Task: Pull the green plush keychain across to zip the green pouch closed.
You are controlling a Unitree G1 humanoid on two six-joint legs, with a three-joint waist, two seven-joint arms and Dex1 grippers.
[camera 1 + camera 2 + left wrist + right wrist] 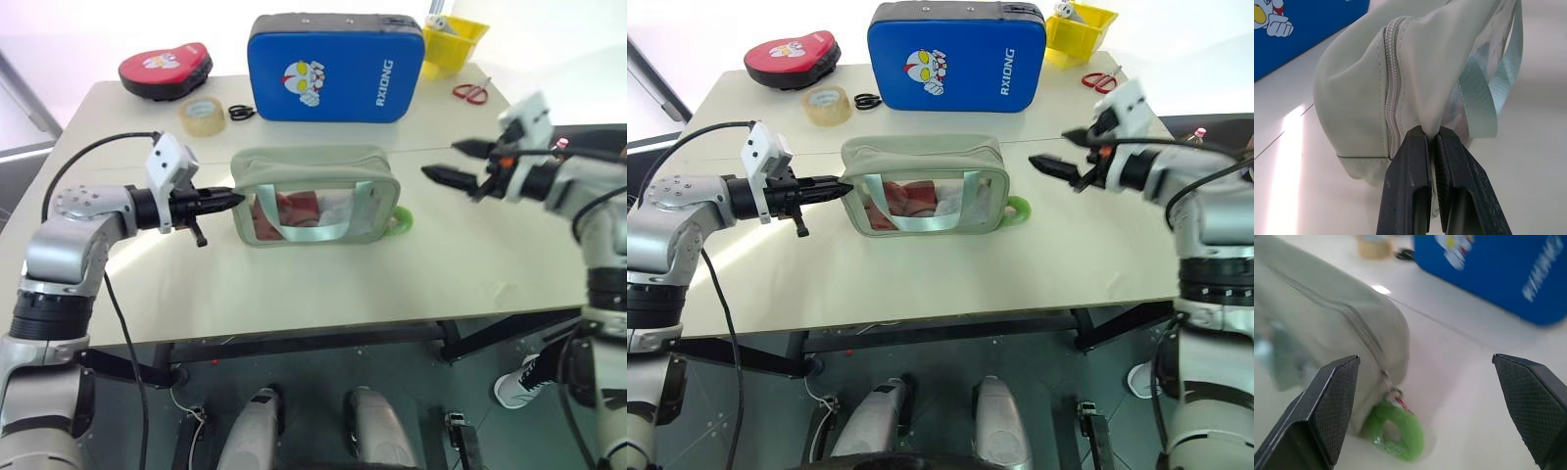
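only "rxiong" on blue pad (336, 67)

- The near strip of the bench (323, 294), in front of the green pouch (315, 196), lies bare from edge to edge; a hand could sweep along it freely.
- The left hand (233, 199) is pinched onto the pouch's left end, blocking that side.
- On the pouch's right, the green plush keychain (1018, 209) lies on the bench, with bare surface beyond it; the right hand (1058, 152) hangs above there, fingers wide apart.
- Behind the pouch, the blue pad (335, 67) stands upright as a wall, leaving a narrow lane.
- Tape roll (201, 116) and scissors (472, 92) crowd the back corners.
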